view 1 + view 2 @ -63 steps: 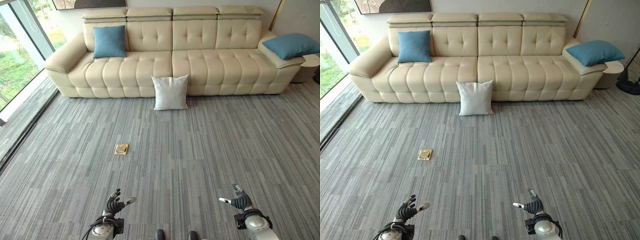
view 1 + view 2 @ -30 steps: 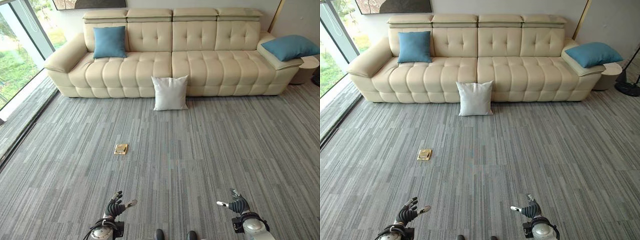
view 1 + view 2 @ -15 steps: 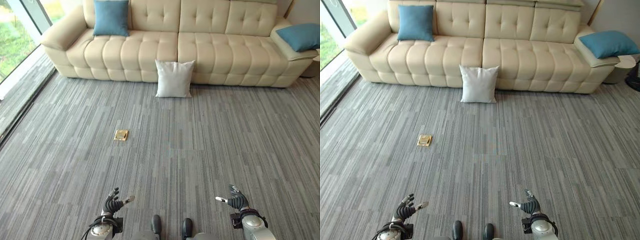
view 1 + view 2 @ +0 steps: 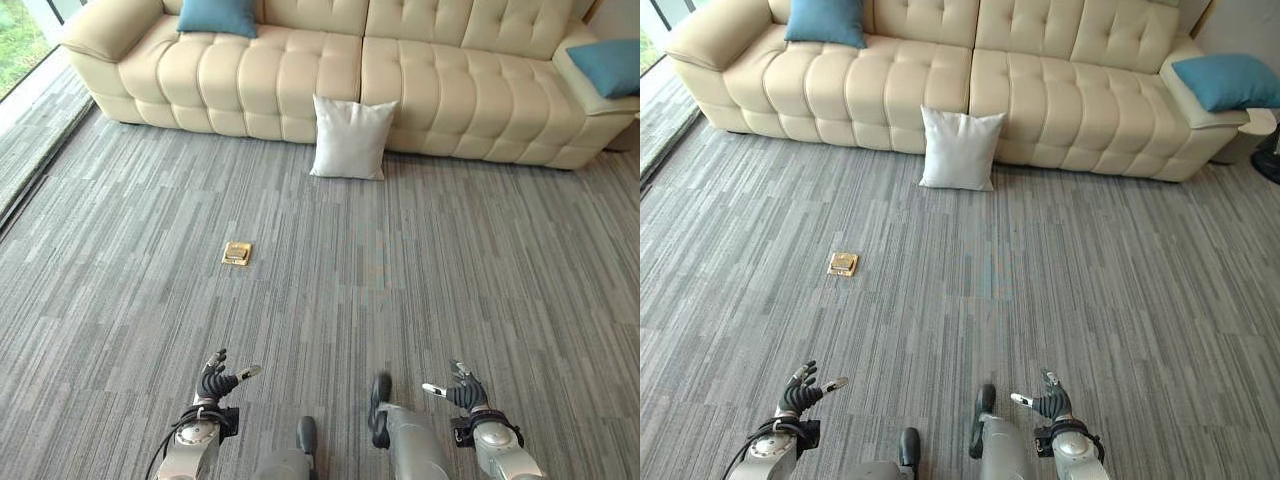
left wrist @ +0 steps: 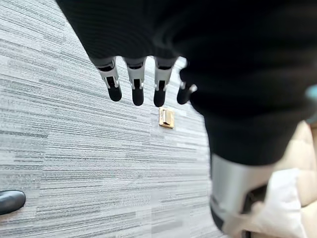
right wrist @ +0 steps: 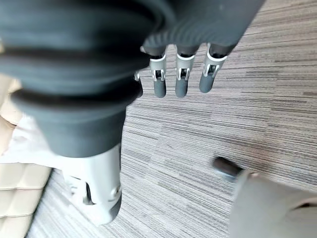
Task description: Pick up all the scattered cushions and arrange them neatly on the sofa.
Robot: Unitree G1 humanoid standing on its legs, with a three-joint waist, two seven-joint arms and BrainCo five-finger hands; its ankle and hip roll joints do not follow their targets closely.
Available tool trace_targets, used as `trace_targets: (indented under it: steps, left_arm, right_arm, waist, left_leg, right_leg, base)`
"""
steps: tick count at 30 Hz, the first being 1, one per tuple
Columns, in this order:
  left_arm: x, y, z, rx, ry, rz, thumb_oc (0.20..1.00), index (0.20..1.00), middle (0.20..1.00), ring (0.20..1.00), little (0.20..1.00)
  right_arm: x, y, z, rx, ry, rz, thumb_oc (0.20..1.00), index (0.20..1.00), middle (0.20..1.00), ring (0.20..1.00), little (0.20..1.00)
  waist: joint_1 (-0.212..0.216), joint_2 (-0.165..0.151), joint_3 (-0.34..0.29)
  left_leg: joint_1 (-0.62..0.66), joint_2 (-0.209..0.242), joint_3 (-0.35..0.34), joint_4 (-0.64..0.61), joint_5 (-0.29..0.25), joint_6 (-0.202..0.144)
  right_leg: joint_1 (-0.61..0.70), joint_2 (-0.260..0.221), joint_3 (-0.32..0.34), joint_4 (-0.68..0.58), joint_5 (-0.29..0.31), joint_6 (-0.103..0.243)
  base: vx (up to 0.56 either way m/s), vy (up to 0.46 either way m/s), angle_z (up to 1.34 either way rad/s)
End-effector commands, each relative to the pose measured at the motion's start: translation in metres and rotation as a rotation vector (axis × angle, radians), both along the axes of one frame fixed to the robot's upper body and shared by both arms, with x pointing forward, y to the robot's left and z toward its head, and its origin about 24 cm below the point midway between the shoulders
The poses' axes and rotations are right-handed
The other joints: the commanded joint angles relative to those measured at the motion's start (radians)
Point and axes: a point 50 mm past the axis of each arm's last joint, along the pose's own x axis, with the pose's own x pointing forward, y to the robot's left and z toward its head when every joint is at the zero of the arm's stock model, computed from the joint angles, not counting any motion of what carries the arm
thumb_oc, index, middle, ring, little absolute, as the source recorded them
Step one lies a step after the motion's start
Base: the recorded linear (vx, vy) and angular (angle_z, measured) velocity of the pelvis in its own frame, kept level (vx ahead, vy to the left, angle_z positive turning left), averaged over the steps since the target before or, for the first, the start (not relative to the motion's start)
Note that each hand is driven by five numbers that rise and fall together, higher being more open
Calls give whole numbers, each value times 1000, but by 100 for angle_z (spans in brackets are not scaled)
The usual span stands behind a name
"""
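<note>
A white cushion (image 4: 350, 137) leans upright on the carpet against the front of the cream sofa (image 4: 430, 90), near its middle. One blue cushion (image 4: 218, 16) stands on the sofa's left seat. Another blue cushion (image 4: 612, 66) lies on the sofa's right armrest. My left hand (image 4: 215, 383) hangs open low at the lower left, far from the cushions, holding nothing. My right hand (image 4: 462, 391) is open at the lower right, also empty. In the left wrist view the white cushion (image 5: 285, 203) shows past my left hand's fingers (image 5: 134, 85).
A small brass floor socket (image 4: 237, 253) sits in the grey striped carpet between me and the sofa. A window wall with a floor track (image 4: 30, 170) runs along the left. A round side table (image 4: 1252, 135) stands by the sofa's right end.
The camera has moved forward and tilted down: sofa, white cushion and floor socket sit higher and larger in view. Both hands stay open and low.
</note>
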Motion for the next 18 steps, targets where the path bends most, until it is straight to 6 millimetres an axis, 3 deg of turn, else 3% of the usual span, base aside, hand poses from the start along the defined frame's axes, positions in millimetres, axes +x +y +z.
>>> trace_targets:
  steps: [1,3,6,9,11,12,13,14,15,16,18]
  left_arm:
    - [10,-4,16,18,-107,-43,1000,1000,1000,1000,1000]
    - [9,-8,13,-18,-100,-27,1000,1000,1000,1000,1000]
    - [9,-10,11,-44,-97,-18,1000,1000,1000,1000,1000]
    - [12,-13,12,-70,-112,-12,1000,1000,1000,1000,1000]
    - [14,-13,12,-79,-114,-8,1000,1000,1000,1000,1000]
    - [12,-12,11,-75,-96,-13,1000,1000,1000,1000,1000]
    - [10,-12,9,-71,-86,-14,1000,1000,1000,1000,1000]
    - [10,-11,9,-71,-86,-14,1000,1000,1000,1000,1000]
    - [8,-11,8,-65,-73,-20,1000,1000,1000,1000,1000]
    - [6,-11,8,-57,-68,-27,1000,1000,1000,1000,1000]
    - [5,-11,7,-48,-59,-31,1000,1000,1000,1000,1000]
  right_arm:
    - [11,-9,11,-24,-65,-9,1000,1000,1000,1000,1000]
    - [9,-13,9,-20,-57,-25,1000,1000,1000,1000,1000]
    - [10,-15,9,-12,-61,-34,1000,1000,1000,1000,1000]
    - [12,-17,11,-5,-72,-43,1000,1000,1000,1000,1000]
    - [12,-19,10,-5,-64,-48,1000,1000,1000,1000,1000]
    - [9,-23,9,-12,-48,-53,1000,1000,1000,1000,1000]
    - [7,-25,8,-14,-39,-56,1000,1000,1000,1000,1000]
    - [7,-24,8,-14,-39,-56,1000,1000,1000,1000,1000]
    - [5,-26,6,-21,-27,-57,1000,1000,1000,1000,1000]
    - [3,-30,6,-32,-21,-62,1000,1000,1000,1000,1000]
    - [2,-31,6,-44,-17,-69,1000,1000,1000,1000,1000]
  waist:
    - [-16,4,-21]
    - [-24,16,-54]
    - [-31,23,-64]
    - [-29,18,-54]
    - [-23,11,-46]
    - [-11,-6,-42]
    - [-5,-9,-40]
    - [-6,-12,-42]
    - [1,-6,-47]
    - [10,7,-46]
    - [24,15,-44]
  left_leg:
    - [108,32,-21,-8,-140,-107]
    - [133,56,-19,-3,-153,-122]
    - [103,82,-9,106,-150,-148]
    - [4,91,4,326,-72,-190]
    - [-55,109,25,420,-39,-190]
    - [-115,125,59,390,-63,-164]
    - [-119,123,58,353,-91,-157]
    - [-121,120,58,348,-85,-155]
    - [-147,122,41,264,-65,-158]
    - [-191,136,24,167,27,-170]
    - [-230,133,11,79,89,-180]
  right_leg:
    - [109,37,-1,9,45,-11]
    - [146,48,-6,1,42,-31]
    - [185,55,-12,-6,23,-47]
    - [245,59,-15,-22,-5,-81]
    - [280,57,-14,-26,-31,-100]
    - [321,48,-9,-38,-54,-103]
    - [339,48,-3,-43,-63,-97]
    - [336,45,-4,-44,-61,-97]
    - [355,49,2,-49,-79,-93]
    - [385,61,8,-59,-100,-93]
    - [419,74,15,-67,-123,-96]
  base:
    - [257,-128,45]
    - [330,-164,46]
    - [172,-107,31]
    - [122,-102,13]
    - [198,-96,-11]
    - [303,-62,-5]
    - [258,-37,7]
    - [231,36,5]
    - [311,78,-24]
    - [391,97,-24]
    - [289,82,-1]
